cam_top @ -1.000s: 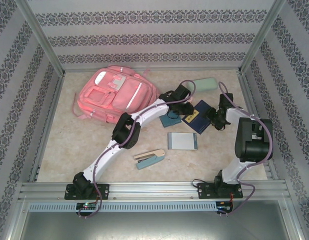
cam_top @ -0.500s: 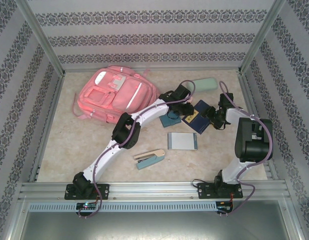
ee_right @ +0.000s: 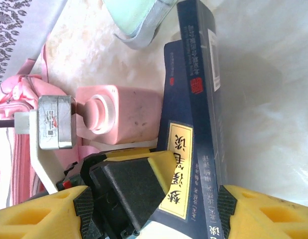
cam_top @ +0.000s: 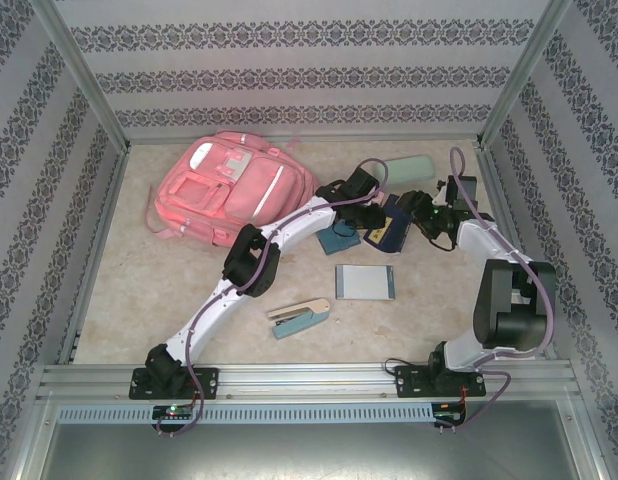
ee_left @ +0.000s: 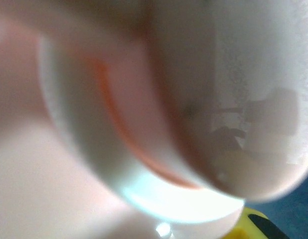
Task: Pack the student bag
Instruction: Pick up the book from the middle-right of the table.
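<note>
The large pink fabric student bag [cam_top: 229, 190] lies flat near the worktop's far left corner. Mid-worktop, the left gripper [cam_top: 369, 218] sits just beside a small pink boxy object [ee_right: 116, 117]; it cannot be told whether its jaws grip anything. Toward the far right edge, the right gripper [ee_right: 189, 204] is closing on a dark blue hardback book [ee_right: 194, 59].

The table [cam_top: 139, 290] is bearing the student bag [cam_top: 214, 190] and a mint pencil case [cam_top: 409, 168]. A stapler [cam_top: 297, 318] and notebook [cam_top: 364, 281] are lying nearer the front.
</note>
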